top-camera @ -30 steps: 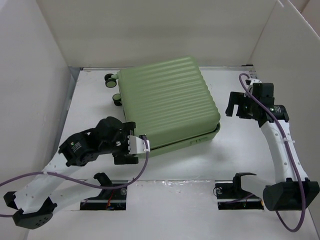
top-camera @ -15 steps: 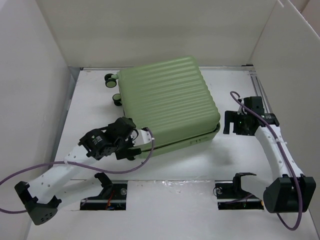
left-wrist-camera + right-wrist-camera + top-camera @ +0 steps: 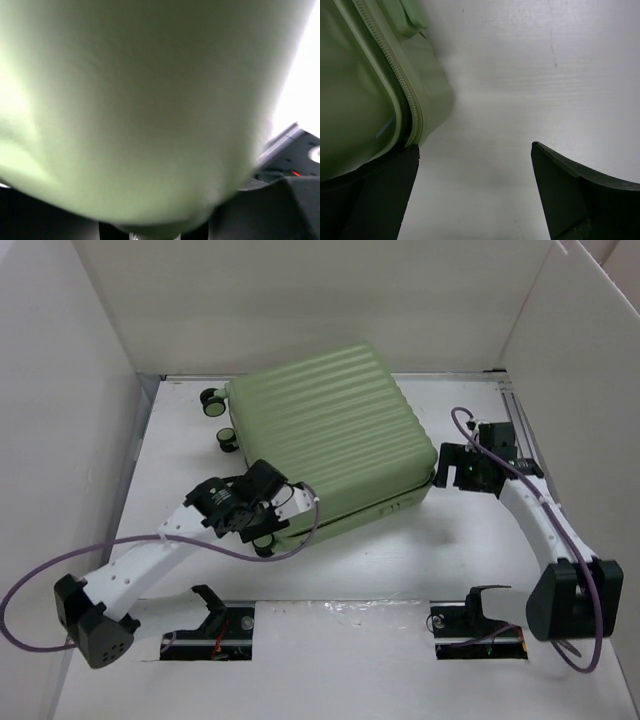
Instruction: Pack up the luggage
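Note:
The luggage [image 3: 320,430], a light-green ribbed suitcase, lies flat and closed in the middle of the table, its black wheels [image 3: 212,400] at the far left. My left gripper [image 3: 272,520] sits against its near left corner. In the left wrist view the blurred green shell [image 3: 140,100] fills the frame and the black fingers show at the bottom on either side. My right gripper [image 3: 447,468] is at the suitcase's right corner and stands open over bare table [image 3: 475,150]. Its left finger [image 3: 380,195] lies right by the zipper seam [image 3: 405,95], with nothing between the fingers.
White walls [image 3: 60,440] close in the table on the left, back and right. Two black stands [image 3: 210,605] [image 3: 485,602] sit at the near edge by the arm bases. Purple cables [image 3: 40,585] loop off both arms.
My left arm has reached forward onto the suitcase's near left corner, and the suitcase has shifted slightly back and left. My right gripper has come down and left to the right corner.

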Motion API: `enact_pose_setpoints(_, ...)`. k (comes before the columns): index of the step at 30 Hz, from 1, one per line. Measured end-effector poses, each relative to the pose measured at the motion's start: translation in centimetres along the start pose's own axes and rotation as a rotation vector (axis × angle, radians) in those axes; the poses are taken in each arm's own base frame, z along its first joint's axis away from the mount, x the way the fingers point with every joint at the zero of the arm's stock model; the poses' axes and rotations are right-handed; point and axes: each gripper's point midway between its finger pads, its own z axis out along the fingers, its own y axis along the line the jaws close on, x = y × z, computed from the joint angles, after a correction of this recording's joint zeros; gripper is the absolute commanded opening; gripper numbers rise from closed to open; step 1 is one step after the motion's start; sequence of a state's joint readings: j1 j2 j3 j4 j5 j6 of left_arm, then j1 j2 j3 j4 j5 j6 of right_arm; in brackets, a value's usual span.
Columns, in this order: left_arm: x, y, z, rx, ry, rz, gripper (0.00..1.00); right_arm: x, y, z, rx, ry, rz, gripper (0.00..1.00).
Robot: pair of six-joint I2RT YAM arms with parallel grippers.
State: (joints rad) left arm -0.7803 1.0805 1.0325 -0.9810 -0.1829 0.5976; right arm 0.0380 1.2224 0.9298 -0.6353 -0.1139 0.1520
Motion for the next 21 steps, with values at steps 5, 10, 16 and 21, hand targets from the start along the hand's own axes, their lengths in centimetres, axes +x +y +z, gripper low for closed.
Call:
enact_pose_setpoints(5,-4.7,-1.7,-0.7,0.076,0.047,0.039,0.00,-6.8,-0.3,3.8,0.033,-0.014,-0.001,0.99)
enact_pose_setpoints(10,-13.9,-3.3,-1.5,0.135,0.000,-0.019,0.45,-18.1,-0.4,9.2,0.044,-0.096,-0.057,0.99)
enact_pose_setpoints(16,-27.1,-5.1,-3.7,0.266,-0.313,0.050,1.00,-27.4,0.1,8.9,0.067,-0.220,-0.146,0.99)
enact_pose_setpoints(21,-33.7,-5.2,-10.3,0.264,-0.682,0.110,1.00,-27.3,0.6,3.9,0.064,-0.245,-0.157,0.99)
